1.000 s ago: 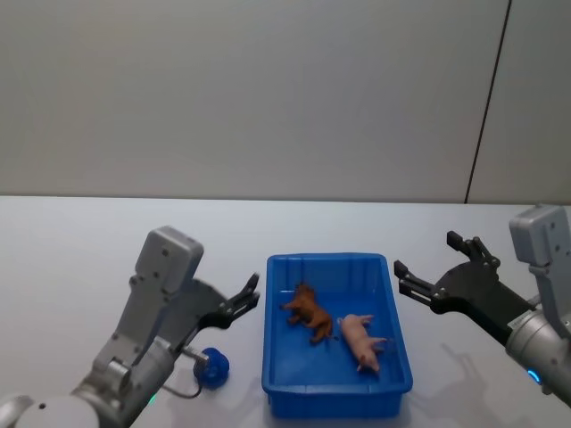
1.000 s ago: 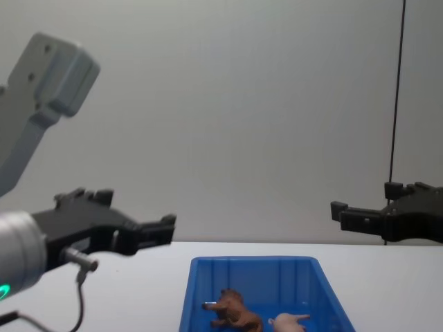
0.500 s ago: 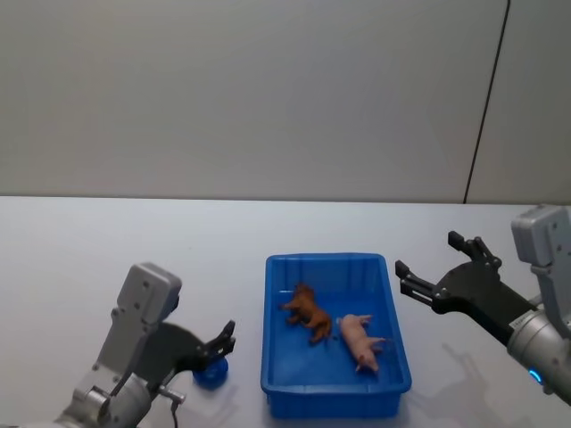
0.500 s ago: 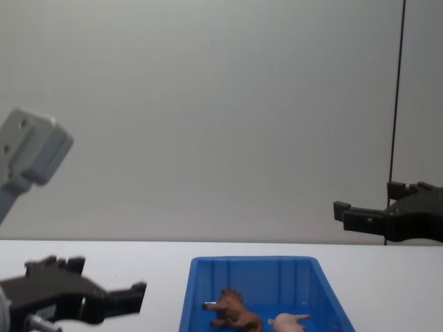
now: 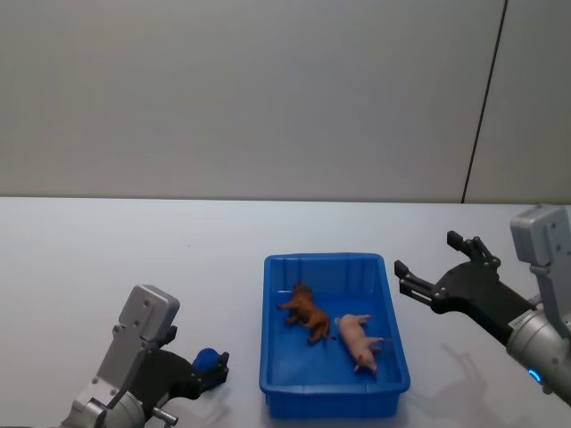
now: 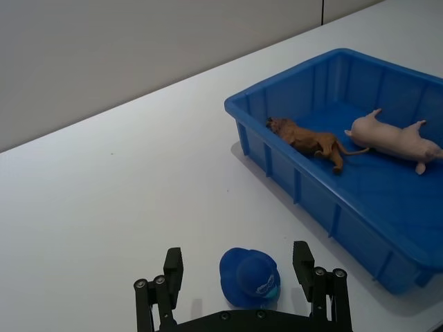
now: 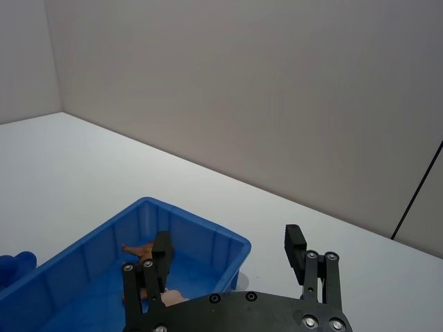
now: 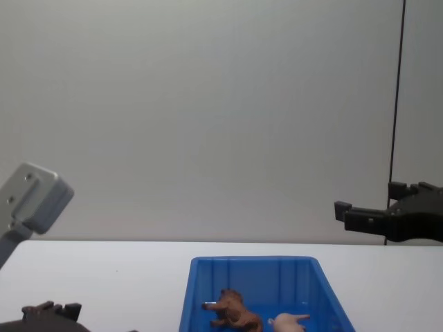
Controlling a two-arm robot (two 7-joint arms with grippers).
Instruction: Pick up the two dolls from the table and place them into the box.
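Both dolls are in the box point(image 5: 393, 357) here, folks. The brown doll point(image 5: 308, 312) lies on the box floor toward its left wall, the pink doll point(image 5: 359, 340) just beside it toward the right wall, both on their sides, close but apart as far as the head view shows. The box itself sits on the table point(image 5: 107, 250) near the front edge, about midway across.

The left gripper point(image 5: 210, 370) is low at the table's front edge, left of the box, fingers spread and holding nothing. A small blue cap-like thing point(image 6: 250, 277) sits on the table right between those open fingers, not squeezed; it looks like part of the job.

The right gripper point(image 5: 433, 272) hovers off the box's right side, above the table, fingers parted and empty too.

By my reading, the placing is not done: the blue thing is left on the table to fetch, though both dolls are home. All that seems to remain is for the left gripper to close on the blue thing and take it to the box.
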